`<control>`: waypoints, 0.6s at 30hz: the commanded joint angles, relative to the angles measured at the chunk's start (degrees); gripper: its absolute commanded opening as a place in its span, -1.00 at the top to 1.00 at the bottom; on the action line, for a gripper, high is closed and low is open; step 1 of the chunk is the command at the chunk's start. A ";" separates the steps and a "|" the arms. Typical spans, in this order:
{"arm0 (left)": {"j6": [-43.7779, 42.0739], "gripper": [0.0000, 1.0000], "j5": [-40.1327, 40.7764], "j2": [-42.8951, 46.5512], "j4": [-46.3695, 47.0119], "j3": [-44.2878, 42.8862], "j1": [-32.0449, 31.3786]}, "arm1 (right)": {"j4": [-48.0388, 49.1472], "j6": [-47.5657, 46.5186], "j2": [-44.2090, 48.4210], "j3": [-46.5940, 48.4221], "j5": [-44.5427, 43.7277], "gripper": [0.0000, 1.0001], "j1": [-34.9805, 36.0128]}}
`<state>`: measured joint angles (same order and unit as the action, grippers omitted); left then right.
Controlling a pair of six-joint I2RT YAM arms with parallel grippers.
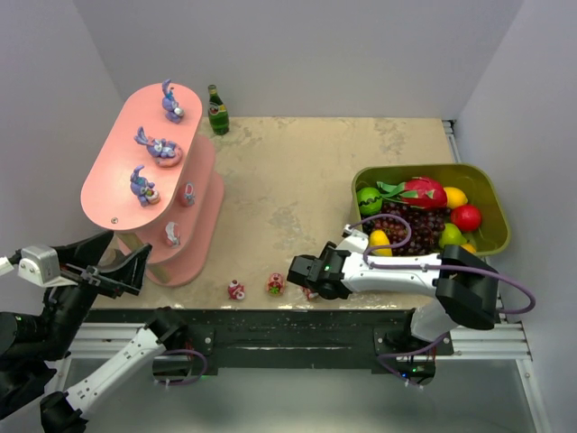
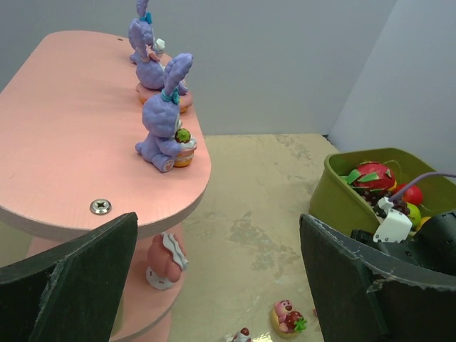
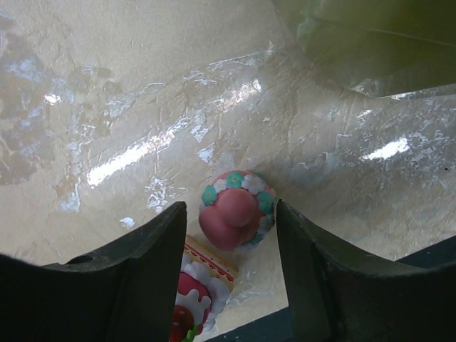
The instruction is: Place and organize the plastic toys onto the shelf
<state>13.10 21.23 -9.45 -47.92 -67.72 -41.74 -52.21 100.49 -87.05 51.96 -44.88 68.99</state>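
Observation:
The salmon-pink shelf (image 1: 117, 185) (image 2: 71, 142) stands at the left. Three purple bunny toys (image 1: 158, 147) (image 2: 167, 117) sit on its top tier, and pink toys (image 1: 171, 234) (image 2: 165, 260) sit on lower tiers. Three small toys (image 1: 236, 290) (image 1: 276, 284) (image 2: 288, 317) lie near the table's front edge. My right gripper (image 1: 305, 278) (image 3: 231, 239) is low over the table, open, its jaws on either side of a pink flower-wreathed toy (image 3: 235, 210) with gaps on both sides. A strawberry-and-cream toy (image 3: 196, 292) lies by its left finger. My left gripper (image 1: 122, 268) (image 2: 214, 285) hangs open and empty beside the shelf.
An olive-green tub (image 1: 491, 203) (image 2: 342, 196) of fake fruit stands at the right, just behind the right arm. A green bottle (image 1: 217, 109) stands at the back next to the shelf. The table's front edge runs just below the loose toys.

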 commanded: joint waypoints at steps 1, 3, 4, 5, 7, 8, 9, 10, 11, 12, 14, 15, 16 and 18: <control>0.87 -0.99 0.12 0.84 -0.07 -0.74 0.16 | 2.63 0.86 -0.23 -0.46 -3.45 0.02 0.09; 0.96 -0.99 0.21 0.84 -0.24 -0.83 0.16 | 5.43 -2.12 0.38 -1.07 -4.24 0.41 0.18; 1.05 -0.99 0.21 0.93 -0.24 -0.92 0.16 | 6.40 -2.92 0.73 -1.77 -4.42 0.55 0.09; 1.13 -0.99 0.21 1.01 -0.50 -1.01 0.16 | 8.42 -3.97 1.17 -2.13 -4.86 0.82 0.00; 1.31 -0.99 0.21 0.93 -0.68 -1.27 0.16 | 9.66 -6.00 2.40 -3.00 -5.56 0.98 -0.08; 1.31 -0.99 0.21 1.01 -0.77 -1.36 0.16 | 10.62 -6.79 2.58 -3.01 -6.09 1.00 -0.52; 1.31 -0.99 0.21 1.02 -0.86 -1.53 0.16 | 10.98 -8.80 2.84 -3.01 -6.35 1.00 -0.87; 1.40 -0.99 0.21 0.84 -0.94 -1.62 0.16 | 11.33 -10.04 3.02 -2.75 -6.62 1.00 -1.31; 1.40 -0.99 0.21 0.93 -1.12 -1.71 0.16 | 12.82 -11.79 3.20 -2.57 -6.62 1.00 -2.10; 1.49 -0.99 0.12 0.67 -1.12 -1.80 0.25 | 13.96 -15.81 3.28 -2.31 -7.23 1.00 -2.54; 1.66 -0.99 0.12 0.66 -1.38 -1.97 0.16 | 19.99 -21.10 4.51 -2.22 -7.85 1.00 -3.33; 1.66 -0.99 0.12 0.58 -1.56 -2.06 0.16 | 23.17 -28.69 5.21 -2.39 -7.50 1.00 -3.77; 1.84 -0.99 0.12 0.49 -1.56 -2.24 0.16 | 27.03 -32.94 6.00 -3.18 -7.33 1.00 -4.21; 1.93 -0.99 0.04 0.23 -2.00 -2.76 0.16 | 40.21 -47.17 8.55 -4.32 -5.23 1.00 -5.35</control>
<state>14.04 21.23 -8.99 -49.12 -68.71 -41.74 -33.76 77.89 -83.99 48.99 -47.99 65.41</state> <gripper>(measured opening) 0.994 0.407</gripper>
